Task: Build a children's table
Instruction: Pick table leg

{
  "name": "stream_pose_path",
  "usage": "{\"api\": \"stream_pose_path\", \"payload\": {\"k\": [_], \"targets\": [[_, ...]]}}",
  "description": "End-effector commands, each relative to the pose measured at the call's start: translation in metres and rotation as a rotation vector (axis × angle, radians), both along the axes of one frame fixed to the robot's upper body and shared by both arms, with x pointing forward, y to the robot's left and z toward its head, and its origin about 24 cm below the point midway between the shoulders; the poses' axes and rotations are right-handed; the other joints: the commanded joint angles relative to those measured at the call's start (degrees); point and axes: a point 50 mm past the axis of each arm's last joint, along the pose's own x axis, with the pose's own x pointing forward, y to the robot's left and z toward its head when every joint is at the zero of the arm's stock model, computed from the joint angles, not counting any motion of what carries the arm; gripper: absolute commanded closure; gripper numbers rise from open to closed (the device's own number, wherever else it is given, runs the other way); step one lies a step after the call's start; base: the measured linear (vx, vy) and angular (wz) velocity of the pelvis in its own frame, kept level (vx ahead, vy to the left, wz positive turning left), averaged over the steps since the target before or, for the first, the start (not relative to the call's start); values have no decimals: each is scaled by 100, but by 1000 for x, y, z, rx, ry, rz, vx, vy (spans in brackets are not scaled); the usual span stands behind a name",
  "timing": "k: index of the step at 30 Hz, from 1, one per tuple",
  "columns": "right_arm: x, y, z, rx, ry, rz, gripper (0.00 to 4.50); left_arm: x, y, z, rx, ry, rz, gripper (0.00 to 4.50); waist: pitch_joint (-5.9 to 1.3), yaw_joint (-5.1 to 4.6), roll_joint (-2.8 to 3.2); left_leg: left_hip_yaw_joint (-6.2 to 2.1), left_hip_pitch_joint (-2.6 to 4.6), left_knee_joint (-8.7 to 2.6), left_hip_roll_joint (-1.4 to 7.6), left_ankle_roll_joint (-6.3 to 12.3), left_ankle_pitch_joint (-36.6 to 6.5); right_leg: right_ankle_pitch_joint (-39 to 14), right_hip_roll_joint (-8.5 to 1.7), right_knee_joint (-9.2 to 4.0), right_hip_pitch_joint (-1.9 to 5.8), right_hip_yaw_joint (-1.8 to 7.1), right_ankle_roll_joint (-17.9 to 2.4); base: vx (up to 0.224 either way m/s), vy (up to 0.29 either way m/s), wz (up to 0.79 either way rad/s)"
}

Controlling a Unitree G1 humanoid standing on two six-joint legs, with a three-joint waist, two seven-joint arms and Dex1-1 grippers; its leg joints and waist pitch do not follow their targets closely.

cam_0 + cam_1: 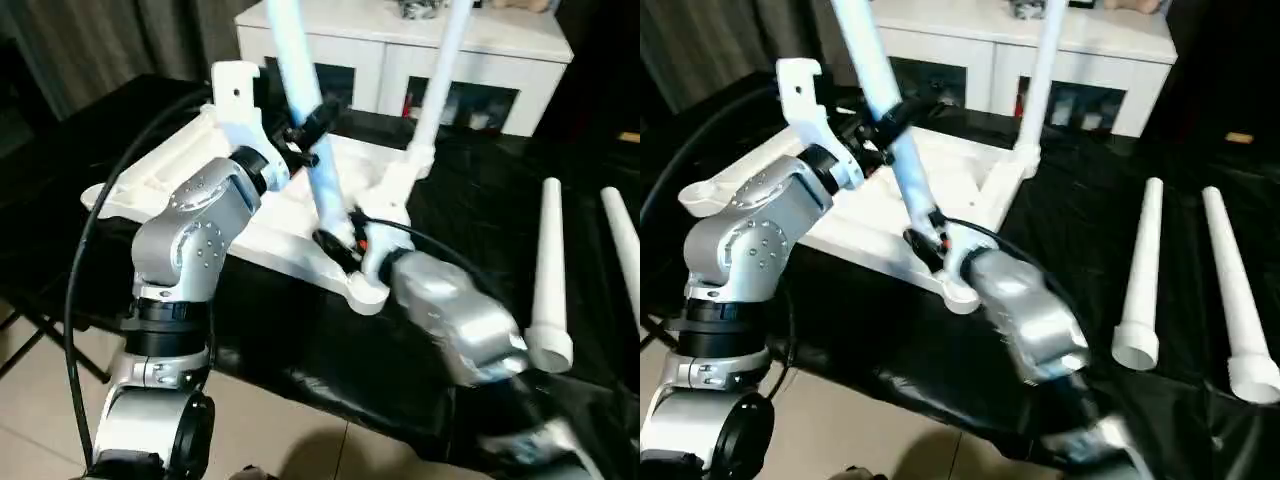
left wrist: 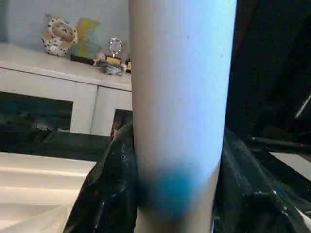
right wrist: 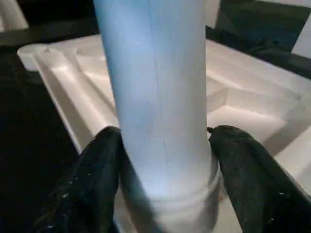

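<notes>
— Tabletop point(image 1: 960, 180)?
— Ribbed side up on the black-covered table point(image 1: 1080, 230). One leg point(image 1: 1040, 75) stands in the far corner socket.
— Grippers?
— Both clamped on the near leg point(image 1: 890, 130): the right gripper point(image 3: 163, 145) at its base by the near corner socket, the left gripper point(image 1: 310, 130) higher up.
— Other legs?
— Two spare legs point(image 1: 1145, 270) lie to the right.

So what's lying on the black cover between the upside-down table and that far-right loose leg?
One more loose white leg, lying beside the far-right leg, both with the wide end toward the robot. The right eye view shows it; the tabletop is on their left.
</notes>
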Motion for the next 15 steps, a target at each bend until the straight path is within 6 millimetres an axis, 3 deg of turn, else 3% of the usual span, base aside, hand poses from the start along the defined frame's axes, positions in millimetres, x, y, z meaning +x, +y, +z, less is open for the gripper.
{"api": "stream_pose_path", "payload": {"k": [1, 15], "targets": [[5, -1, 5, 13, -30, -21, 183, 1, -4, 10, 6, -36, -6, 270, -430, -13, -34, -75, 122, -376, 186, -245, -1090, -587, -365, -374, 283, 230, -889, 0, 0, 0], [5, 6, 6, 39, -65, 42, 232, 0, -3, 7, 15, -43, -2, 270, -438, -7, -28, -71, 128, -366, 190, -182, -1027, -435, -369, -355, 288, 229, -943, 0, 0, 0]]}}
